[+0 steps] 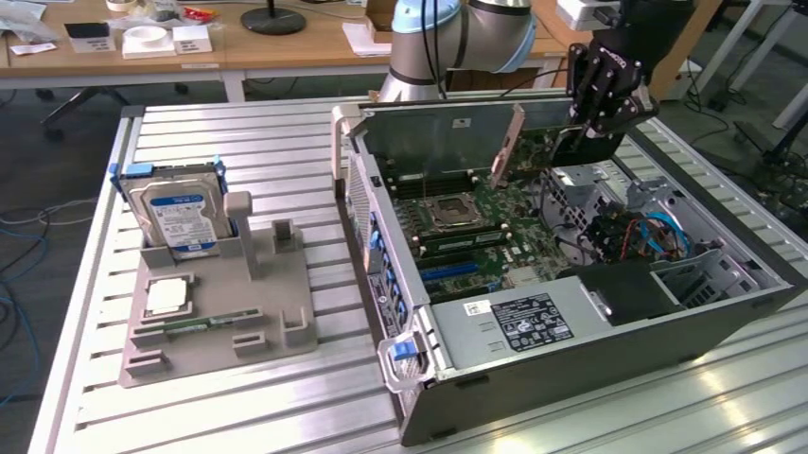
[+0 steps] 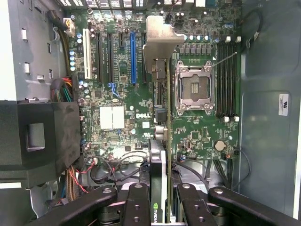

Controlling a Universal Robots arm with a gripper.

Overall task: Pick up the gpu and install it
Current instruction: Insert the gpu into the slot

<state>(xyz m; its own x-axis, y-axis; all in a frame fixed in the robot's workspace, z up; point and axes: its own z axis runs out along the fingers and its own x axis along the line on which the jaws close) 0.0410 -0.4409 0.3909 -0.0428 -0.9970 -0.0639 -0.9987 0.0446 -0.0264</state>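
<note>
A blue-labelled hard drive (image 1: pixel 184 216) stands upright in a gray fixture (image 1: pixel 272 284) beside the open computer case (image 1: pixel 606 364).

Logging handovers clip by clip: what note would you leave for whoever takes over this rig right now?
Claw: shut on the slim green gpu card with black cooler and silver end bracket, gripped edge-on.
Where: the card hangs over the green motherboard inside the open black computer case, beside the metal processor socket, not in any slot.
Done: card picked up and brought over the case.
Left: seating it; the long blue expansion slot is empty.
</note>
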